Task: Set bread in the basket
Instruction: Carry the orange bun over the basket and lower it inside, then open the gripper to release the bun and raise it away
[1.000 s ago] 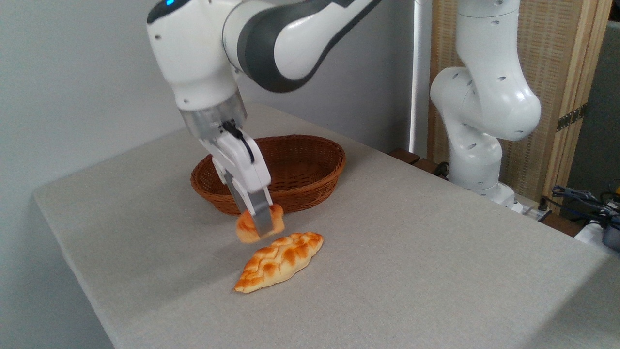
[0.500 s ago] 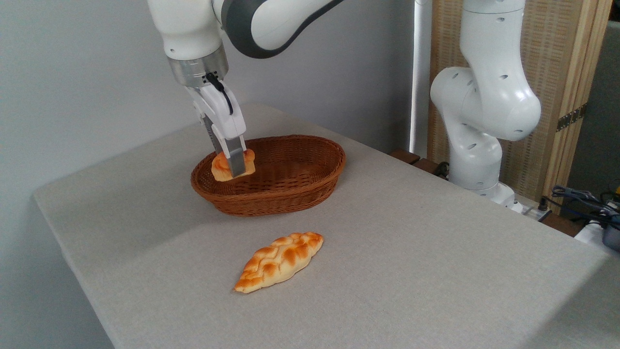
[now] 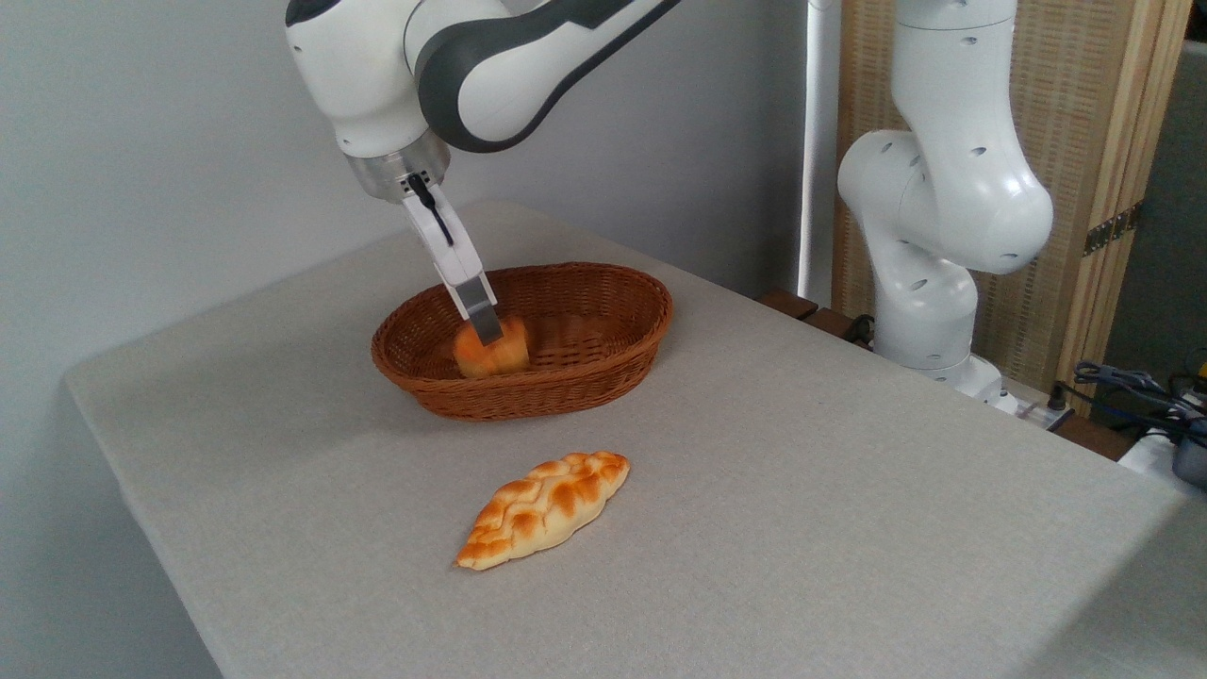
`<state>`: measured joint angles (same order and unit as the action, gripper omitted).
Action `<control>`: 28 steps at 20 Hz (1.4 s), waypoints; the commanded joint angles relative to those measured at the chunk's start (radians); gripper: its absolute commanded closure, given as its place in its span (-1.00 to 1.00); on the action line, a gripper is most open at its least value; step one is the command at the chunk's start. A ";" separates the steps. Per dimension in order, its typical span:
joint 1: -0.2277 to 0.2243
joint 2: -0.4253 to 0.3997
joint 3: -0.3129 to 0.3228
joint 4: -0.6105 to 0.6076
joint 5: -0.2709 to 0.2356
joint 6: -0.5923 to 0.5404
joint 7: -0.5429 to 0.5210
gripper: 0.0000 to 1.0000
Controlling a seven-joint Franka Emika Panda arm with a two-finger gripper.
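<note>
Bread [image 3: 492, 350] inside basket [image 3: 603, 372], hand [image 3: 487, 332] open over it, braided loaf [image 3: 545, 507] on table [image 3: 849, 490]

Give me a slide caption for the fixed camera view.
Gripper releases the bun into the wicker basket; braided loaf lies on the table.

woven wicker basket [image 3: 603, 363], matt cloth-like table [image 3: 801, 528]
</note>
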<state>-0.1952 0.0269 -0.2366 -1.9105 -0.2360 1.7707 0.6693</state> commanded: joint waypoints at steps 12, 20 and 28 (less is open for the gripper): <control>0.011 -0.076 0.138 0.097 0.081 -0.013 -0.001 -1.00; 0.013 -0.097 0.287 0.146 0.174 -0.013 0.004 -1.00; 0.014 -0.099 0.293 0.153 0.228 -0.045 0.012 -1.00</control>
<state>-0.1741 -0.0685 0.0483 -1.7723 -0.0132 1.7572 0.6748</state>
